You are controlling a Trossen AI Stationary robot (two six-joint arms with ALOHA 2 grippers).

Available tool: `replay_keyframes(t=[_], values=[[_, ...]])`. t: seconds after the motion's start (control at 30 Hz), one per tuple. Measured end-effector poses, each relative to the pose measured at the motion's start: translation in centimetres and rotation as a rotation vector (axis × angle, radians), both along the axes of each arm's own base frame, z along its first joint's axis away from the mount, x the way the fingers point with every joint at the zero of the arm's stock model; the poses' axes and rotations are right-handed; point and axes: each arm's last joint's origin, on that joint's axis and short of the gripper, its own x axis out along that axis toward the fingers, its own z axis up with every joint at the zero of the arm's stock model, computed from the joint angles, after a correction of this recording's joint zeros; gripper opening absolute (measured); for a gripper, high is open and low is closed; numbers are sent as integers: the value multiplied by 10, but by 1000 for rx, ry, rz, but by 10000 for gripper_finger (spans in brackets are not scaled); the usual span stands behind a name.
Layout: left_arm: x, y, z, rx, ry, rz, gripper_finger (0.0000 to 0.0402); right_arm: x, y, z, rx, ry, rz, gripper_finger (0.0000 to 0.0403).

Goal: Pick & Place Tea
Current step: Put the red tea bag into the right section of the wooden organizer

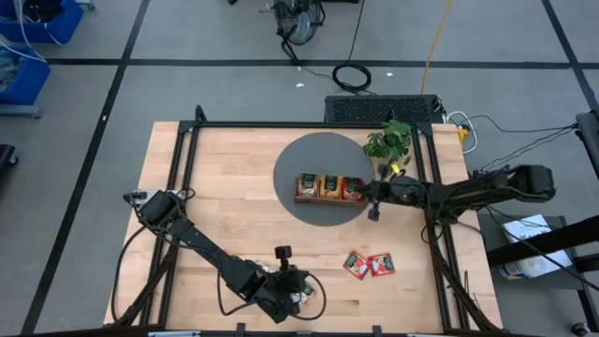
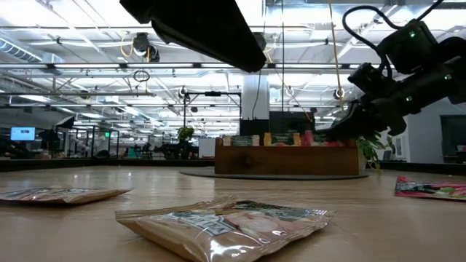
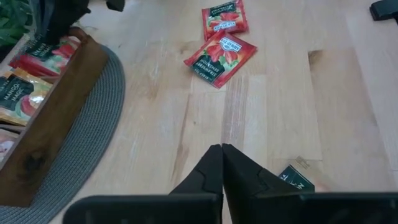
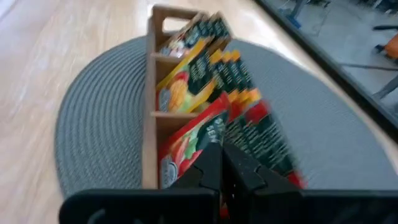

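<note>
A brown wooden tray on a round grey mat holds upright tea packets: red, orange-yellow and beige. My right gripper is shut, slanting down at the tray's right-end compartment, its tips at a red packet. My left gripper is shut with nothing between its fingers, above the table near its front edge. Below it lie two beige packets, flat on the wood. Two red packets lie flat to the right of them. My right gripper's shut tips come slanting down from the table's right side at the red packet's lower edge in the tray's end compartment. The fingers cover that spot, so I cannot tell whether they touch it. The packet leans tilted among the other red packets.
A green leafy plant stands behind the tray's right end, next to my right arm. A dark-labelled packet corner shows beside my left fingers. Bare wood lies between the mat and the table's front edge. A black frame rail runs along the right side.
</note>
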Motion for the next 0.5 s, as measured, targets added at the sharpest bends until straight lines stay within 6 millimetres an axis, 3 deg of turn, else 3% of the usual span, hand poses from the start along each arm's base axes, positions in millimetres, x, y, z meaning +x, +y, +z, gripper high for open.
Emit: replay_keyframes(t=[0.27,0.5], values=[[0,0,0,-8,2,9,49,3,0,-1,27,-16,2,8],[-1,-2,-2,-99,26,-1,56,5,1,3,62,-76,13,83]])
